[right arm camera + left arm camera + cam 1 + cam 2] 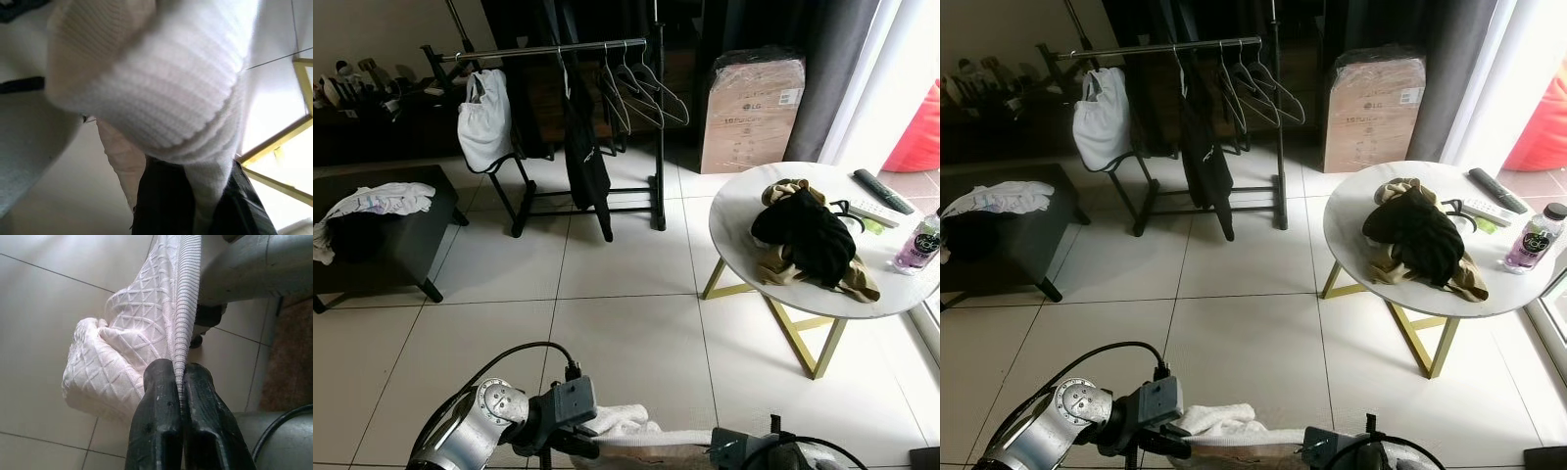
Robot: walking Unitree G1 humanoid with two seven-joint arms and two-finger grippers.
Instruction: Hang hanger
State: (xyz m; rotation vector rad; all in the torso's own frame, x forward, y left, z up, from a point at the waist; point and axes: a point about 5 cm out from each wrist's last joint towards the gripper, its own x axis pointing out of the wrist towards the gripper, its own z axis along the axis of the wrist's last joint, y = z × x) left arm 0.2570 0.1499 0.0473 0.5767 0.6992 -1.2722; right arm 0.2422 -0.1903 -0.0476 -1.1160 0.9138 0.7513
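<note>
Looking down in the left eye view, a black clothes rack (558, 49) stood at upper centre, its bar carrying empty wire hangers (641, 88), a dark garment and a white bag (484, 117). At right, a round white desk (744, 264) on gold legs held crumpled black and tan clothes (808, 240). Along the bottom edge both silver arms stretched a white knitted garment (626, 426) between them.

The right eye view showed the same scene.

The left wrist view showed the quilted diamond knit and its ribbed edge pinched tight between the left gripper (180, 396) jaws.

The right wrist view was blurred; the right gripper (205, 196) jaws closed around a fold of ribbed knit.
</note>
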